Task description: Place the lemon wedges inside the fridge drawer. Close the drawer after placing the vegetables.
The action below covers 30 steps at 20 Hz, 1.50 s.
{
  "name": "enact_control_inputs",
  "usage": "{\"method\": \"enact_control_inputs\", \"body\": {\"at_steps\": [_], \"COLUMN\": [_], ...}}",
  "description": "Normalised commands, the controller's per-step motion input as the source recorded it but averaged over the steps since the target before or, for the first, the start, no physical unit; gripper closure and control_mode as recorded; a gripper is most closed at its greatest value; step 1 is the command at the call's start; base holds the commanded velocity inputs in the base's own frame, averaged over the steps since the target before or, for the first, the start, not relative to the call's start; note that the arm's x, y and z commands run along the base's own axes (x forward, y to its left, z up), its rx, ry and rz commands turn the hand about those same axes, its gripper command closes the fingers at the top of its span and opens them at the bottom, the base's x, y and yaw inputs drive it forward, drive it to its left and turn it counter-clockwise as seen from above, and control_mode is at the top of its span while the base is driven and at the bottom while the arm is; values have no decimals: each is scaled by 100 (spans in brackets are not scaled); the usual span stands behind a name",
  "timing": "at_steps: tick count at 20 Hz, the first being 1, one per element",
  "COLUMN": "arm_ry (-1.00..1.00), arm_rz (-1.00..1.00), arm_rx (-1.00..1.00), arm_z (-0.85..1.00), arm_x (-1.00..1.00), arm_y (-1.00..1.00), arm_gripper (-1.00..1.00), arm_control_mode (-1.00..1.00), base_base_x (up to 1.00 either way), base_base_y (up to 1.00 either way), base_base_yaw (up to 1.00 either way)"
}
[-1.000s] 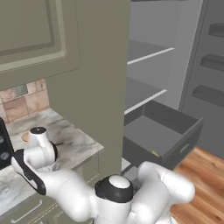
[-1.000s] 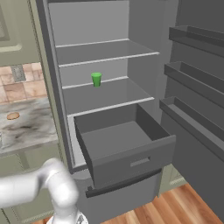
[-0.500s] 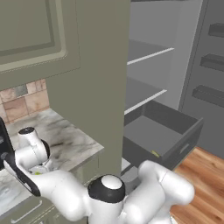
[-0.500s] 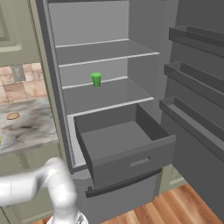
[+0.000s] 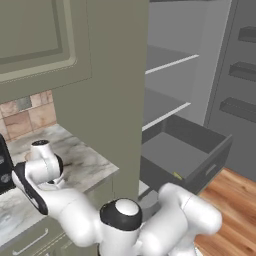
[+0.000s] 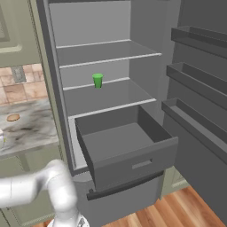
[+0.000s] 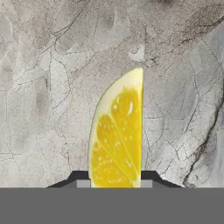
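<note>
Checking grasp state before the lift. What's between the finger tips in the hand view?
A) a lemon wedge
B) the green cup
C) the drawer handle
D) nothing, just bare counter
A: in the hand view the gripper is shut on a lemon wedge, its finger tips pressed against both sides of the yellow flesh, with the marbled counter behind it.

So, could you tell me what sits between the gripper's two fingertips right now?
A lemon wedge fills the gap of the gripper in the hand view, its cut face towards the camera, above the marble counter.
</note>
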Motion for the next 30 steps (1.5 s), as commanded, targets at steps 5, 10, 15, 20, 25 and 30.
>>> {"method": "enact_control_inputs", "body": {"at_steps": [5, 10, 15, 20, 25, 30], "arm_ry": [-4, -2, -10, -25, -19, -2], "arm_rz": [-11, -14, -7, -10, -13, -10], "arm_rx": [6, 4, 3, 4, 4, 10], "arm_z": [61, 100, 94, 52, 35, 12], "arm_x": [-35, -53, -67, -96, -58, 5], "arm_y": [-68, -63, -60, -86, -99, -93], "arm_gripper": [100, 100, 100, 100, 100, 100], "arm_control_mode": [-100, -100, -100, -100, -100, -100], "base_base_x": [0, 0, 0, 0, 0, 0], "base_base_y": [0, 0, 0, 0, 0, 0], "base_base_yaw": [0, 0, 0, 0, 0, 0]}}
